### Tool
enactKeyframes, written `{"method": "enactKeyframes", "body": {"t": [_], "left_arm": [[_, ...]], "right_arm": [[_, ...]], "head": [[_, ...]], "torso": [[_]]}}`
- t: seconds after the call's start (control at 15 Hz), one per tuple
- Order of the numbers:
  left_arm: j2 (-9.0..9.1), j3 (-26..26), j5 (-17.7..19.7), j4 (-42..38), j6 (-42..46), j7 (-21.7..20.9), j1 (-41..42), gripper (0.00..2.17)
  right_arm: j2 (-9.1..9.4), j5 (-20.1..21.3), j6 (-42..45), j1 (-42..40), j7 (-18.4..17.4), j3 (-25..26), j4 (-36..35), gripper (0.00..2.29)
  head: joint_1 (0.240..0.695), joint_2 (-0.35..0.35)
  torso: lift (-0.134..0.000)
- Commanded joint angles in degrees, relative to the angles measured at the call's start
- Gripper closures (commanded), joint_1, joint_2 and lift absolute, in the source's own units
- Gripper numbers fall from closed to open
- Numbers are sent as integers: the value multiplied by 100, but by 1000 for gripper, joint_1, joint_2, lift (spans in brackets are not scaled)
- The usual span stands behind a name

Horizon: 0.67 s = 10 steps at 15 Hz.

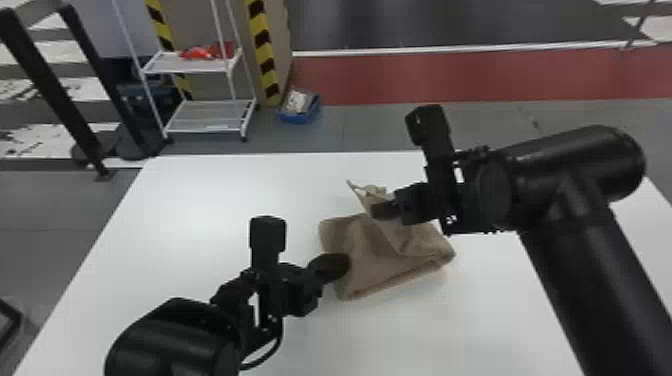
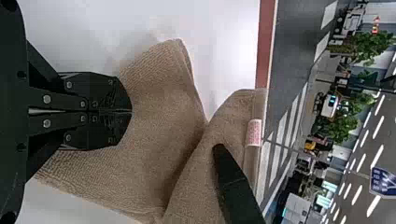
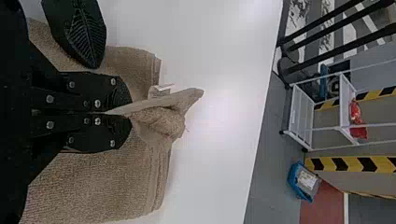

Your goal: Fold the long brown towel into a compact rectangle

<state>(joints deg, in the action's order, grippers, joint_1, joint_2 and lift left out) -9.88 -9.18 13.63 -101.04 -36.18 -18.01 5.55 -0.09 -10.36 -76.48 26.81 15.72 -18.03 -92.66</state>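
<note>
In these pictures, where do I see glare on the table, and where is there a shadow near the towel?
Head view: pale glare on the table left of the towel, soft shadow along its near edge; left wrist view: faint shadow on the table beside the towel; right wrist view: bright table surface, light shade along the towel's edge.

Brown towel (image 1: 370, 255), partly folded, on white table (image 1: 200, 200), corner raised.

Towel (image 1: 370, 260) common to all views
</note>
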Motion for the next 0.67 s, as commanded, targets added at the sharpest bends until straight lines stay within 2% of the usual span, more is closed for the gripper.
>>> {"method": "enactKeyframes", "body": {"t": [0.0, 0.6], "left_arm": [[13, -14, 8, 32, 36, -9, -1, 1986], [39, -75, 17, 304, 352, 8, -89, 1986]], "right_arm": [[14, -1, 409, -35, 1, -86, 257, 1298], [14, -45, 954, -79, -17, -456, 565, 1274]], "head": [[695, 101], [695, 121]], "torso": [[-116], [-116]]}}
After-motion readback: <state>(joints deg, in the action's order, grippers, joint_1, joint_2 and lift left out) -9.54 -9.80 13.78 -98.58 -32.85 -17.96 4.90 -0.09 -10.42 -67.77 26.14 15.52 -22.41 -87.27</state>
